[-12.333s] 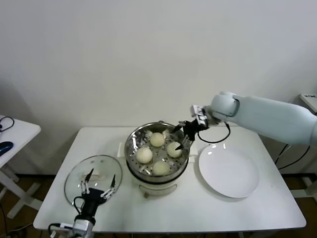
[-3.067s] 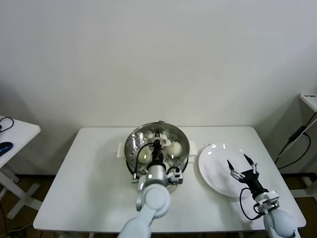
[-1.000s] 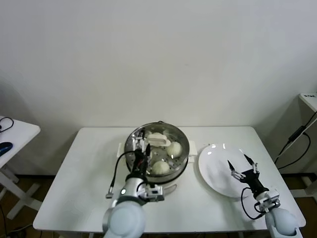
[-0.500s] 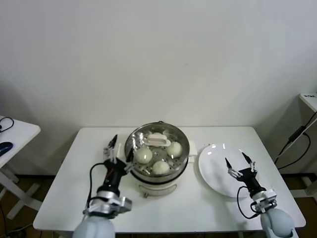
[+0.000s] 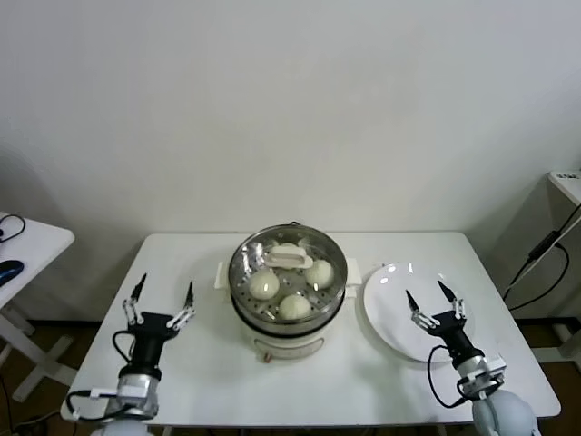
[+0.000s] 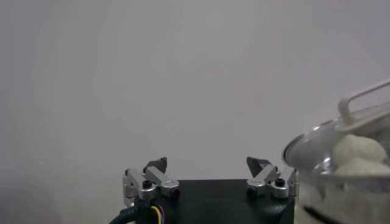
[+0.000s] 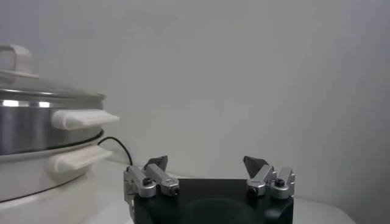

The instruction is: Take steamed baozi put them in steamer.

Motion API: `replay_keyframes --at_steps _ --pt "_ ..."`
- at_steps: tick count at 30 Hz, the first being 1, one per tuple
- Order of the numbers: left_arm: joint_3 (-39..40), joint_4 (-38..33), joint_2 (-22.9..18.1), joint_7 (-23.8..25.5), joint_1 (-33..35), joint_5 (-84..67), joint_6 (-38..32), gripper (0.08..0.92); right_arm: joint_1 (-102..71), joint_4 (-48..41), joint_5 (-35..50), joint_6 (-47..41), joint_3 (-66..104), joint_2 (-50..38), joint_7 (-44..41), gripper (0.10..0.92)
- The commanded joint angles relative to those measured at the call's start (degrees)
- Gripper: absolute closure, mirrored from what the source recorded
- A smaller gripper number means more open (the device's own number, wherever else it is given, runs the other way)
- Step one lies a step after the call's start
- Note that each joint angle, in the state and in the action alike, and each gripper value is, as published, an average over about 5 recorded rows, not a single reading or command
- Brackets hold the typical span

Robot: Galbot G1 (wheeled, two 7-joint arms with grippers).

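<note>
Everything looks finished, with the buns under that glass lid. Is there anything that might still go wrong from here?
Possibly. The open right gripper hovers over the white plate, so a low move might knock it. The open left gripper is beside the steamer; swinging inward might bump its handle or shift the glass lid covering the baozi.

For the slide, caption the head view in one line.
Steamer holding baozi under its glass lid, empty plate beside it, left claw and right claw open, clear of everything.
</note>
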Motion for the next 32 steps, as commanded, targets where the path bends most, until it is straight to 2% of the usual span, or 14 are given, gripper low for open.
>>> replay_keyframes --at_steps 1,10,32 --pt "-6.5 12.0 -0.9 1.4 3.0 -17.7 -15.0 0.177 -3.5 4.9 2.5 -0.1 -1.7 -2.1 2.7 0.203" --pt "-6.3 11.3 -0.8 4.4 3.7 -18.3 -15.1 0.177 -6.0 6.6 2.8 -0.2 -2.1 -2.2 3.2 0.203" --pt "-4.7 12.8 -0.7 4.8 2.7 -12.7 -13.3 0.177 -8.3 7.2 3.9 0.5 -1.9 -1.6 3.3 0.203"
